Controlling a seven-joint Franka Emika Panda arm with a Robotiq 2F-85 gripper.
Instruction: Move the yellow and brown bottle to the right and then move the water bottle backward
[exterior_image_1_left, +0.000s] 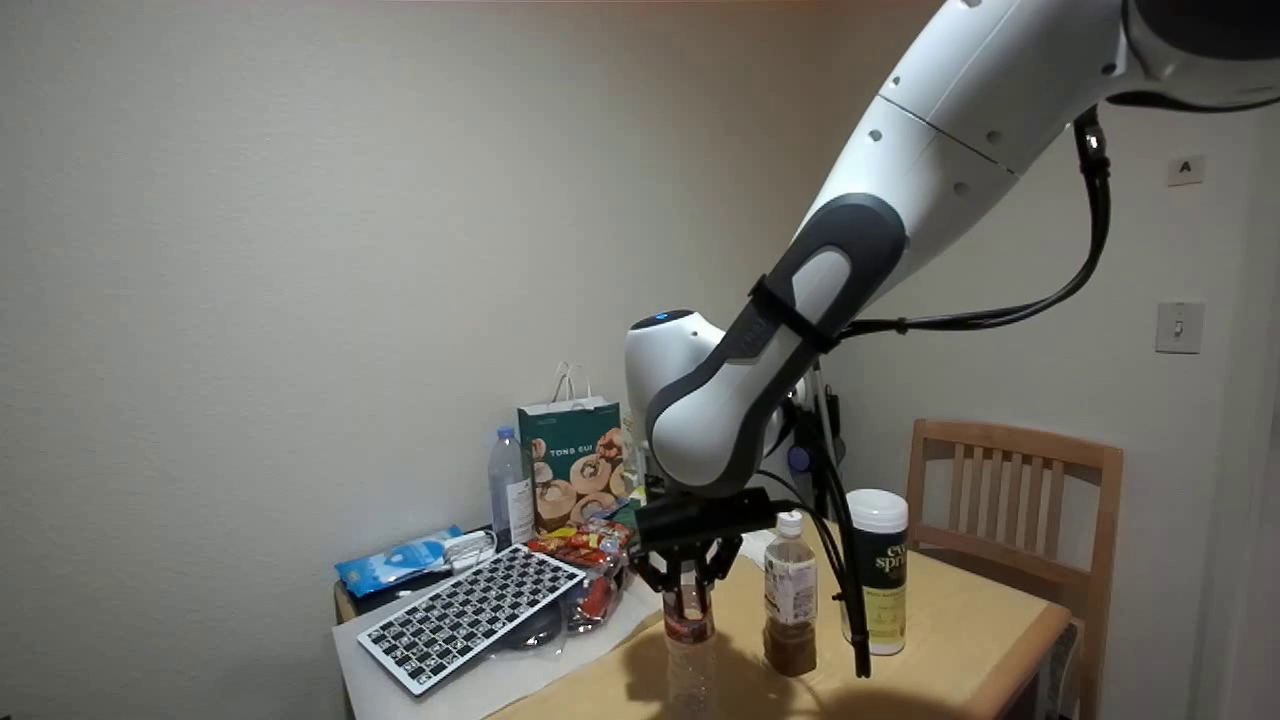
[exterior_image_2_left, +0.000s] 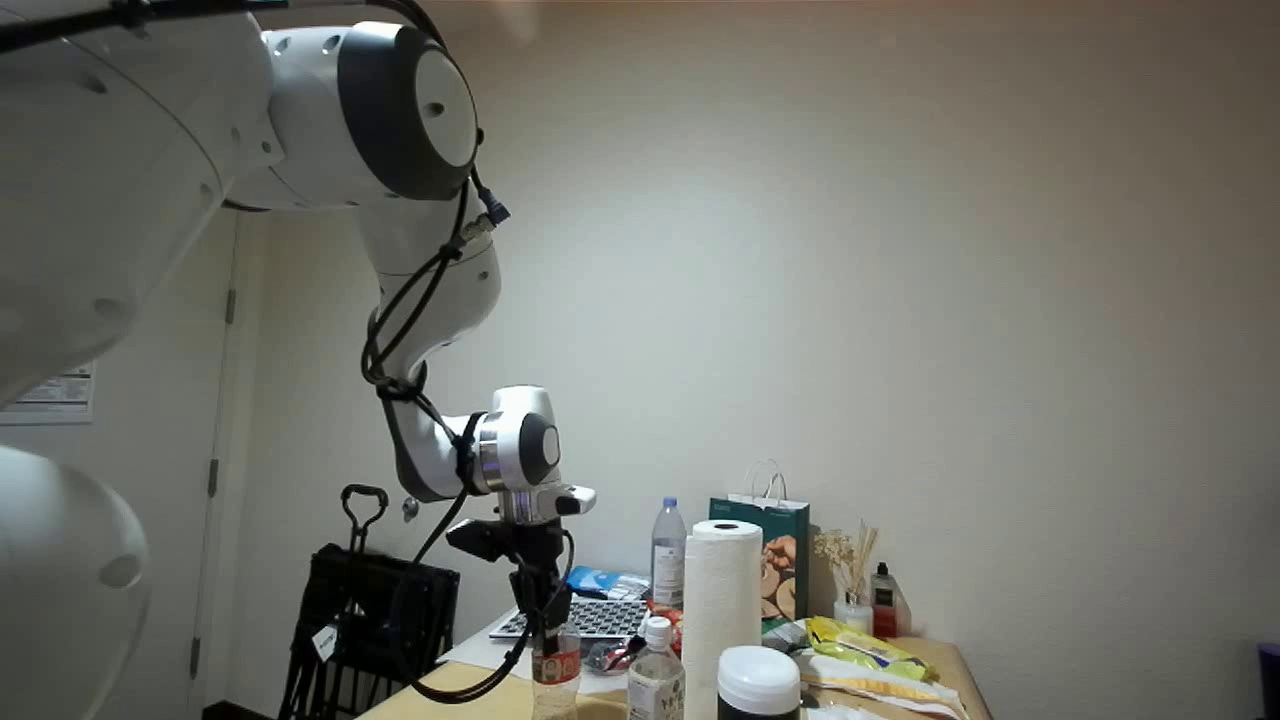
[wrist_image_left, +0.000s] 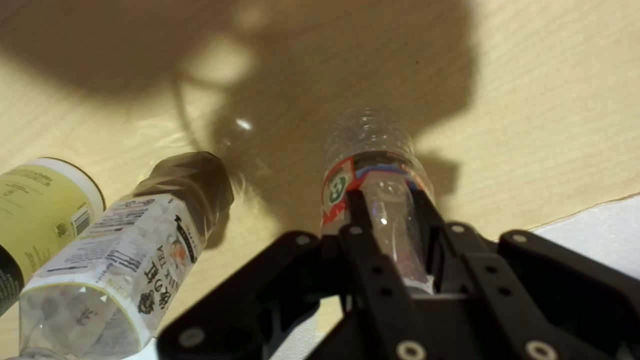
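Note:
The water bottle (exterior_image_1_left: 691, 672) is slim and clear with a red label. It stands on the table in both exterior views (exterior_image_2_left: 556, 697) and in the wrist view (wrist_image_left: 369, 137). My gripper (exterior_image_1_left: 690, 606) points down over it, with its fingers closed against both sides of its upper part. The fingers hide part of its neck and cap. The yellow and brown bottle (exterior_image_1_left: 880, 585) is a wide canister with a white lid, a dark band and a yellow lower part. It stands apart from my gripper, at the left edge of the wrist view (wrist_image_left: 47, 205); only its top shows in an exterior view (exterior_image_2_left: 758, 682).
A milk tea bottle (exterior_image_1_left: 790, 595) stands between the water bottle and the canister. A paper towel roll (exterior_image_2_left: 722, 610) stands behind it. A checkered board (exterior_image_1_left: 470, 620), snack bags (exterior_image_1_left: 590, 545), a tall bottle (exterior_image_1_left: 510, 490) and a green paper bag (exterior_image_1_left: 570, 460) are further off.

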